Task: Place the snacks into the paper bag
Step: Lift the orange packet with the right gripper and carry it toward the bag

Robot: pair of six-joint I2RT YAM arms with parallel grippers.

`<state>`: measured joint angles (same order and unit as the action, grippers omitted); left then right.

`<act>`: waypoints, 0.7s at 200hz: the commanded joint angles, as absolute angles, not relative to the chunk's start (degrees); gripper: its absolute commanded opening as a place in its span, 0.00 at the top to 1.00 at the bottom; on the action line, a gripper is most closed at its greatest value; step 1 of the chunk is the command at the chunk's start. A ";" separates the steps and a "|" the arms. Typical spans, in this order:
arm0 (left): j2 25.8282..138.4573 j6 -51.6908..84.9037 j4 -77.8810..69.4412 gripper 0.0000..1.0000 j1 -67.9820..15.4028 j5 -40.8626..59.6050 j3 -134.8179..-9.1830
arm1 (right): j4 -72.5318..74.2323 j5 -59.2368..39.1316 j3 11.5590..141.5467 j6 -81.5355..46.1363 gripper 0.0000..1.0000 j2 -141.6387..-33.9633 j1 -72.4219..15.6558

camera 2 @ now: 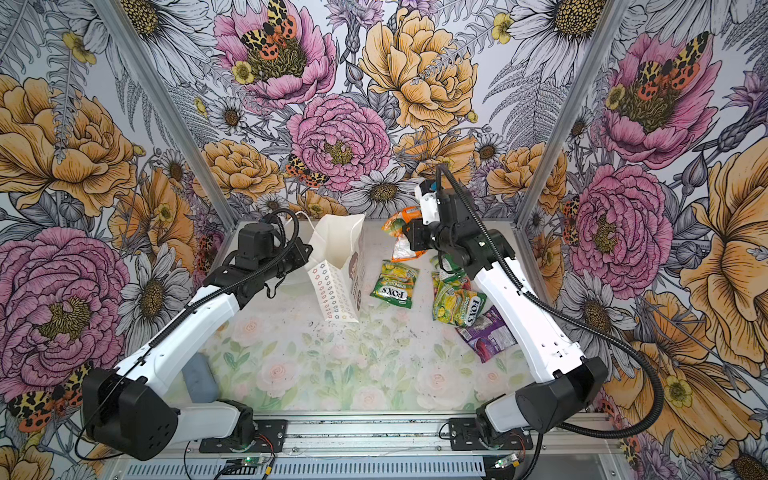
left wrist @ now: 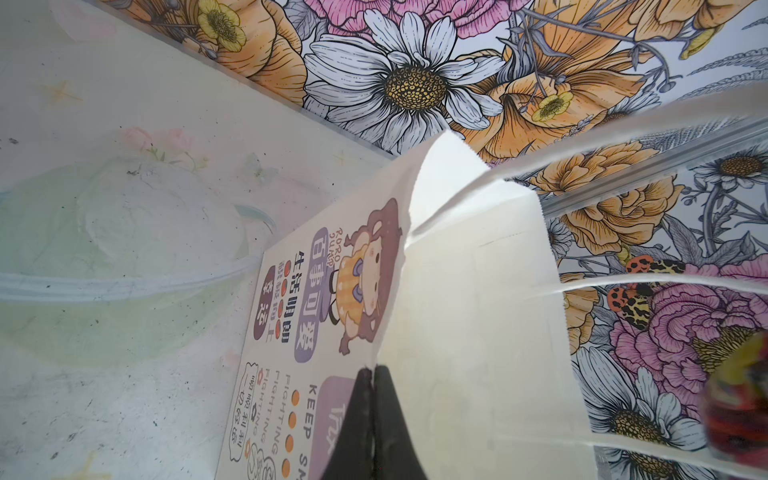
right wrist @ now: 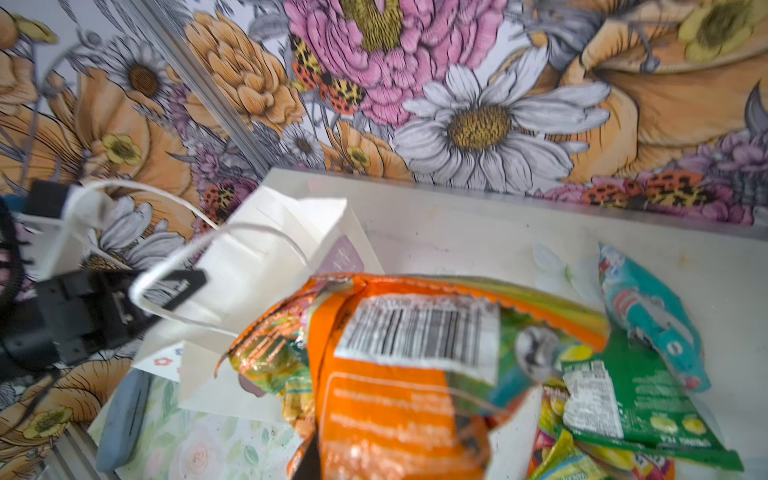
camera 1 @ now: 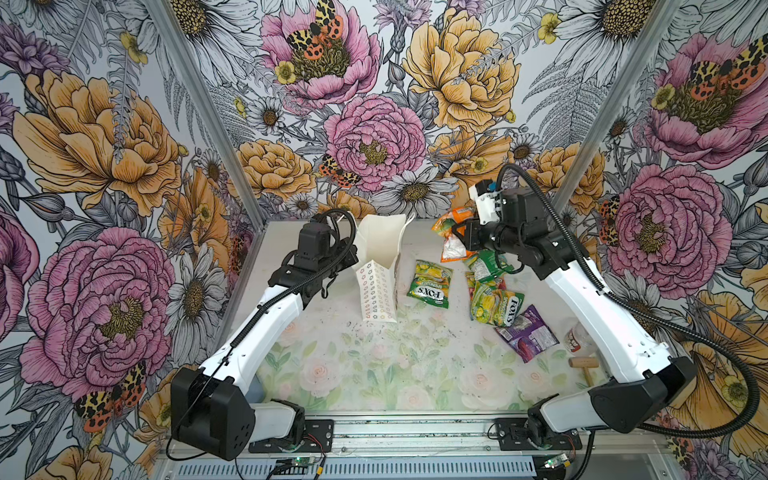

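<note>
The white paper bag (camera 1: 380, 266) stands upright with its mouth open at the back middle of the table. My left gripper (left wrist: 374, 370) is shut on the bag's rim; the bag's printed side (left wrist: 324, 316) lies beside the pinch. My right gripper (camera 1: 459, 235) is shut on an orange snack packet (camera 1: 451, 226), which hangs above the table to the right of the bag. The packet (right wrist: 395, 374) hides the jaws in the right wrist view. Two green-yellow FOX'S packets (camera 1: 430, 284) (camera 1: 496, 309), a purple one (camera 1: 525, 332) and a teal one (right wrist: 652, 316) lie on the table.
A clear plastic cup (camera 1: 577, 338) and a small wooden mallet (camera 1: 584, 363) lie by the right arm's base link. A grey-blue block (camera 2: 201, 380) sits at the front left edge. Flowered walls close in the back and both sides.
</note>
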<state>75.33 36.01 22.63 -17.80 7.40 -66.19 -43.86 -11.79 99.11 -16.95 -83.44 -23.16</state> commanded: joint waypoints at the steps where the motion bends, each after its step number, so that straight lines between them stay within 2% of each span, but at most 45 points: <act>1: 74.44 37.57 20.92 1.00 -18.02 8.92 -65.65 | -39.38 -13.22 107.41 -17.08 1.00 -86.23 -23.25; 76: 75.47 40.22 17.93 1.00 -20.67 7.88 -65.28 | -24.23 -17.94 120.42 -24.70 1.00 -97.43 -26.55; 140: 76.81 41.64 17.23 1.00 -23.57 4.79 -65.65 | -22.69 -16.09 131.13 -27.69 1.00 -107.53 -31.73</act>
